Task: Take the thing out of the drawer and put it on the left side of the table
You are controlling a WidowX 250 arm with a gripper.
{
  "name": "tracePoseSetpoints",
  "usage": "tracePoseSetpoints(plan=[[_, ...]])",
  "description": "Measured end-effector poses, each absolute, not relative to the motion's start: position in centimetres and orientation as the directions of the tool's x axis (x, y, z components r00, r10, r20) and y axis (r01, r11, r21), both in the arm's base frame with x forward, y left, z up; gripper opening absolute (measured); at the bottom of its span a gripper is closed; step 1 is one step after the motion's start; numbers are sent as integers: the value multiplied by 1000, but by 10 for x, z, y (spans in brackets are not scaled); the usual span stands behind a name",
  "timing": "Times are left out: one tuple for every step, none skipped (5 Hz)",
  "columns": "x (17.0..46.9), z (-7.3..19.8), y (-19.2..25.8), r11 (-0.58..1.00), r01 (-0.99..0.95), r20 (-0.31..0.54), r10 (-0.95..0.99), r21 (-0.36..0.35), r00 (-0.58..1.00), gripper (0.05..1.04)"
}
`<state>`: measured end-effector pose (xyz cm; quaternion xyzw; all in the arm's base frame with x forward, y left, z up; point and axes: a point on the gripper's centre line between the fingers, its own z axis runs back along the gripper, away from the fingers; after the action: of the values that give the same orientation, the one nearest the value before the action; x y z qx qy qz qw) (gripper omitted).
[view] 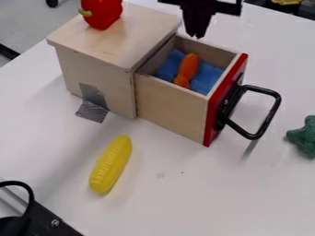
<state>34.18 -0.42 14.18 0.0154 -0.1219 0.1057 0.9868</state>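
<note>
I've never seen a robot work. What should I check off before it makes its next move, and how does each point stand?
- Drawer open: ok
- Orange toy inside, on the blue cloth: ok
- Toy uncovered from above: ok
- Gripper lined up over the toy: cannot tell; it appears near the drawer's far edge, height unclear
- Pepper outside the drawer: ok, on the box
- Toy on the table: not ok

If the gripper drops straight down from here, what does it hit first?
Probably the far wall of the open drawer, since the gripper points down just above it in view. Depth is unclear, though: if it hangs nearer the camera, it could meet the blue cloth inside instead.
</note>
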Motion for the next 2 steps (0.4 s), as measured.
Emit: tracePoseSetpoints(plan=[[330,148,-9,981,-193,231,193,-21,954,73],[323,139,-10,977,-207,209,213,-51,955,215]])
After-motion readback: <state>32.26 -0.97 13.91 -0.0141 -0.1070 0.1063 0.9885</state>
